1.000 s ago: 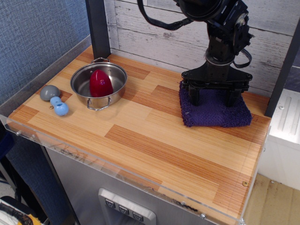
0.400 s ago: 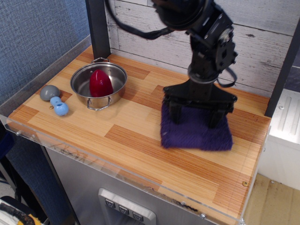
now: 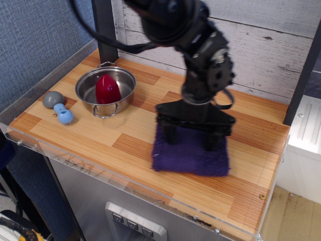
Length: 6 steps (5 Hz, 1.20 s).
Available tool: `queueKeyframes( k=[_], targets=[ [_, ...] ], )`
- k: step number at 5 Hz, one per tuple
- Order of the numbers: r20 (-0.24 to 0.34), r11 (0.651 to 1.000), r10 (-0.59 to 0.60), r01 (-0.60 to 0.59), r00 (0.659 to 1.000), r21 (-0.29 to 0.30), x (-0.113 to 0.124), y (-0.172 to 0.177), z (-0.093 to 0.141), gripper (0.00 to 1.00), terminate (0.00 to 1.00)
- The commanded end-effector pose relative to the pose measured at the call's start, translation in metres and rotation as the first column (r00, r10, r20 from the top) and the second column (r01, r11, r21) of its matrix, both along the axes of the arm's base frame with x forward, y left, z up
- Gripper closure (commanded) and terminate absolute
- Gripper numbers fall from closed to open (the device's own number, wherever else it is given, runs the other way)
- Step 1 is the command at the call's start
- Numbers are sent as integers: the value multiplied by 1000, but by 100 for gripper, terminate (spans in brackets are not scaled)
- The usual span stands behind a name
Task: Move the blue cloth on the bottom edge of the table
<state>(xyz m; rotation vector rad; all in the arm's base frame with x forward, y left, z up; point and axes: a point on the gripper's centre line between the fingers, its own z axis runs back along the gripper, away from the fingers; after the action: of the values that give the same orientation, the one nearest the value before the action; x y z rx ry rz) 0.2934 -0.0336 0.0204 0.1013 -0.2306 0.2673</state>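
The blue cloth point(image 3: 190, 159), a dark navy-purple fuzzy towel, lies flat on the wood-plank table point(image 3: 125, 125), right of centre and toward the near edge. My gripper point(image 3: 192, 137) stands over it with its two black fingers spread wide, both tips pressed down onto the cloth's back half. The fingers hold nothing between them. The arm rises behind and hides part of the cloth's far edge.
A steel pot point(image 3: 106, 90) holding a red object point(image 3: 107, 89) stands at the back left. A grey and light-blue toy point(image 3: 59, 107) lies at the left edge. A black post point(image 3: 104, 30) stands behind the pot. A clear acrylic rim point(image 3: 100, 173) runs along the front edge.
My gripper has dragged the cloth from the back right corner leftward and toward the near edge, fingers staying spread and pressed on it.
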Motion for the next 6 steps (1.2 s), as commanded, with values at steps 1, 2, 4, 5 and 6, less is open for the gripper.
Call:
queueKeyframes(
  k=[1,2,4,5,6],
  targets=[
    [36,996,58,-60,998,63,-11,46,0,0,0],
    [42,989,117,-120,992,88,-14,73,-2,0,0],
    [0,967,236,-235,972,104,-27,122,-9,0,0],
    [-27,970,242,-240,970,45,-21,115,-2,0,0],
    [1,964,261,-261,965,-49,-9,101,20,0,0]
  ],
)
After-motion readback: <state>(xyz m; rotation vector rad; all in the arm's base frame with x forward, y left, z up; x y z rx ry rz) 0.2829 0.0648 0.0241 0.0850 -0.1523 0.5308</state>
